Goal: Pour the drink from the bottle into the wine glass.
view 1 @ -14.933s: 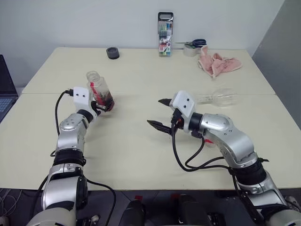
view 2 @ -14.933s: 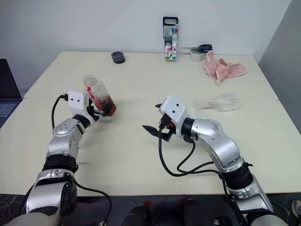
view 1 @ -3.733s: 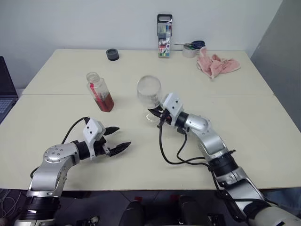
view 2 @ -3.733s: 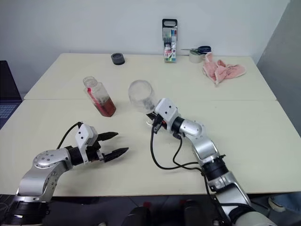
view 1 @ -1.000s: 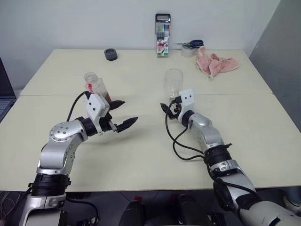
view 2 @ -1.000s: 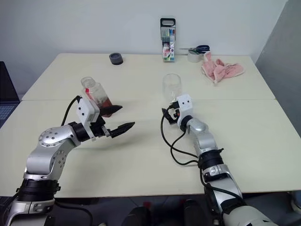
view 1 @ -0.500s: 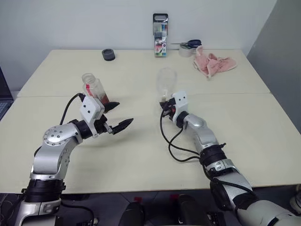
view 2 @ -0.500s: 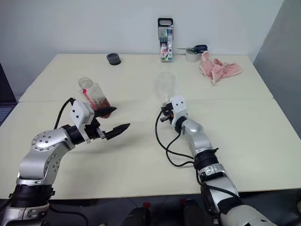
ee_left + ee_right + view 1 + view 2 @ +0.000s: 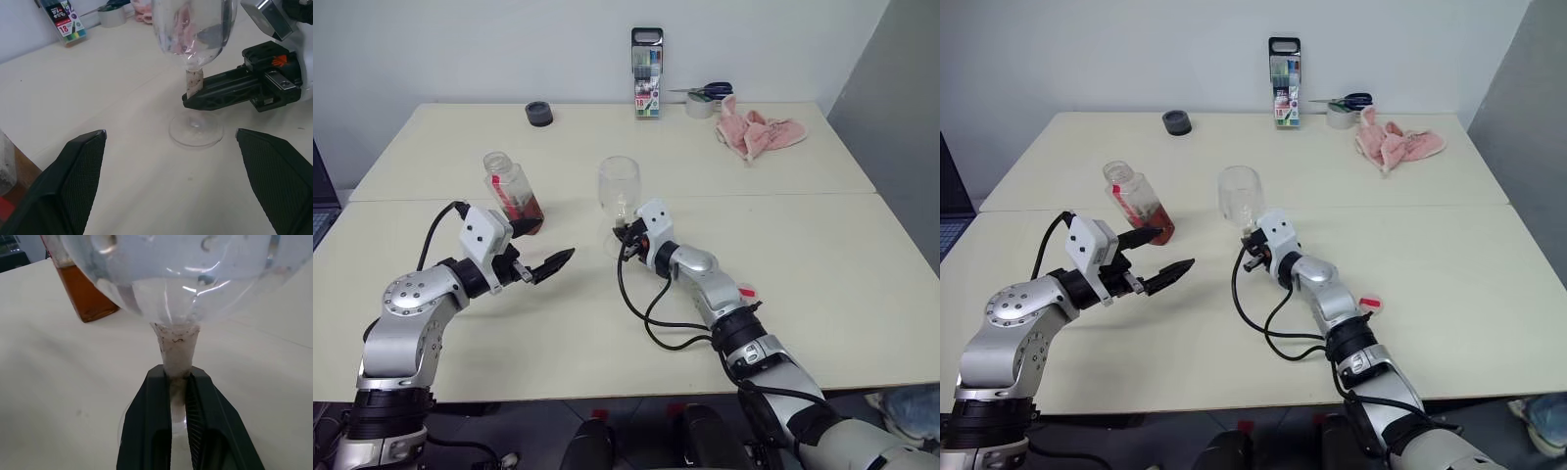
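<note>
I have the right gripper (image 9: 178,396) clamped on the stem of the glass (image 9: 619,186), its two black fingers (image 9: 146,426) pinching it just above the foot. The glass stands upright near the middle of the table (image 9: 822,255), with its foot resting on the surface as far as I can see from the left wrist view, and its bowl looks empty. My left gripper (image 9: 548,264) is spread wide with nothing in it, hovering above the table on the near left and pointing toward the glass. The bottle (image 9: 512,193) stands just beyond that gripper, on the left of the glass and a little apart from it, uncapped and upright. The drink (image 9: 87,296) sits in the bottom of the bottle, amber-brown, filling only the lower part. Neither gripper touches the bottle. Along the far edge I see a marker case (image 9: 646,86) standing upright, a black cap-like disc (image 9: 538,114) to its left, and a tape roll (image 9: 700,105) with scissors (image 9: 710,91) lying on it to its right. A pink cloth (image 9: 759,132) lies crumpled at the far right.
</note>
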Controlling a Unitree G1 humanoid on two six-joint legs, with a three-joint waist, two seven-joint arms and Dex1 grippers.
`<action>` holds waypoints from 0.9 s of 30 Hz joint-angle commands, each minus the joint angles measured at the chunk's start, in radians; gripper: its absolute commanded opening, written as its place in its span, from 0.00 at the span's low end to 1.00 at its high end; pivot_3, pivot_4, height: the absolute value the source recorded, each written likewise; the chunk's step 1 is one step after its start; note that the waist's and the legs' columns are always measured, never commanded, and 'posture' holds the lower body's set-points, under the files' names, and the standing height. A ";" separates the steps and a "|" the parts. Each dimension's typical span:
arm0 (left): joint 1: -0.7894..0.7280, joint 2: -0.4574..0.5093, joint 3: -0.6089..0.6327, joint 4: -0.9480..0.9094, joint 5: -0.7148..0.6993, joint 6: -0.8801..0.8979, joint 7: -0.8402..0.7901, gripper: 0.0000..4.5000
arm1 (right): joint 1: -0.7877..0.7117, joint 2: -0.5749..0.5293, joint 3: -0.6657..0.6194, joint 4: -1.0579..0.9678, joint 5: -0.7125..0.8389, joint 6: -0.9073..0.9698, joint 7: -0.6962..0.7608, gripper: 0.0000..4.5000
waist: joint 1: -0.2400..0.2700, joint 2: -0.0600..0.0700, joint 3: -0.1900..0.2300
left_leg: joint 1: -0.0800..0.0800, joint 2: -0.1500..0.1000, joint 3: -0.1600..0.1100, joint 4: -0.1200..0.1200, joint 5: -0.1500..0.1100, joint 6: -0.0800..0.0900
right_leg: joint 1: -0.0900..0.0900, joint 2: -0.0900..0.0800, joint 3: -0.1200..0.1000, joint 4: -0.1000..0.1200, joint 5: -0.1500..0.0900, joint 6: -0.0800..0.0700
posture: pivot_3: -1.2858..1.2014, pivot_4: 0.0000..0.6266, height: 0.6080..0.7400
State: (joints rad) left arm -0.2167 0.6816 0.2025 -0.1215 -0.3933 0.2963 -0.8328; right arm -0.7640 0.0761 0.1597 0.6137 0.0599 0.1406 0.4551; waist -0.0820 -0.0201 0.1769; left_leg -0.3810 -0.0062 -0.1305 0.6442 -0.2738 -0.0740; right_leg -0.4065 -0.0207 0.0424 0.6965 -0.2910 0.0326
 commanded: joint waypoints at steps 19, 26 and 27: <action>-0.005 -0.029 0.016 -0.034 -0.016 -0.019 0.022 1.00 | 0.056 -0.051 0.022 -0.156 -0.004 -0.006 0.045 0.99 | 0.000 0.000 0.000 | 0.000 0.000 0.000 0.000 0.000 0.000 | 0.000 0.000 0.000 0.000 0.000 0.000 | 0.52 0.24 1.00; 0.133 -0.090 0.089 0.044 0.023 -0.045 0.150 1.00 | 0.289 -0.300 0.086 -0.640 0.070 0.203 0.258 0.99 | 0.005 0.000 0.000 | -0.001 -0.001 0.000 0.000 0.000 0.000 | 0.000 -0.002 0.000 -0.002 0.000 0.000 | 0.52 0.24 1.00; 0.138 -0.095 0.097 0.059 0.027 -0.051 0.165 1.00 | 0.311 -0.323 0.086 -0.694 0.085 0.227 0.272 0.99 | 0.006 0.000 0.000 | -0.001 -0.001 -0.001 0.000 0.000 0.000 | 0.000 -0.002 0.000 -0.002 0.000 0.000 | 0.52 0.24 1.00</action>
State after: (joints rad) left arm -0.0712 0.5874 0.2573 -0.0565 -0.3720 0.2745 -0.6988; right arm -0.4522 -0.2454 0.2295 0.0567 0.1014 0.3310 0.6819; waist -0.0764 -0.0200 0.1770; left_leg -0.3820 -0.0062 -0.1314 0.6442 -0.2741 -0.0736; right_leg -0.4062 -0.0224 0.0419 0.6948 -0.2911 0.0328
